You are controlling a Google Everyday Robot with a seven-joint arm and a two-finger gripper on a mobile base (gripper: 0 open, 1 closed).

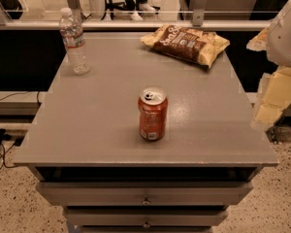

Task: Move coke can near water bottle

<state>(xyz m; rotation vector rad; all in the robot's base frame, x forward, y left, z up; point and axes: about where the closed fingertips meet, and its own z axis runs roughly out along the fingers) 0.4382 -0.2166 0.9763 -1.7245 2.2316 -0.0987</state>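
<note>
looking down on the grey table [87, 125], we are seeing the coke can [152, 113] standing upright near the middle of its top, a little toward the front edge. the gripper [270, 103] is hanging just past the table's right edge, below the white arm [286, 33]; it is open. the can is sitting well apart from it, off to its left, with nothing touching it. the water bottle [73, 41] is standing upright at the back left corner, white cap on, well apart from the can. a chip bag [186, 43] is lying flat at the back right, its contents hidden. the can's silver top is showing its pull tab, though we cannot tell if it is opened. under the tabletop, two drawers [145, 194] with small knobs are sitting shut, hiding whatever they hold.
</note>
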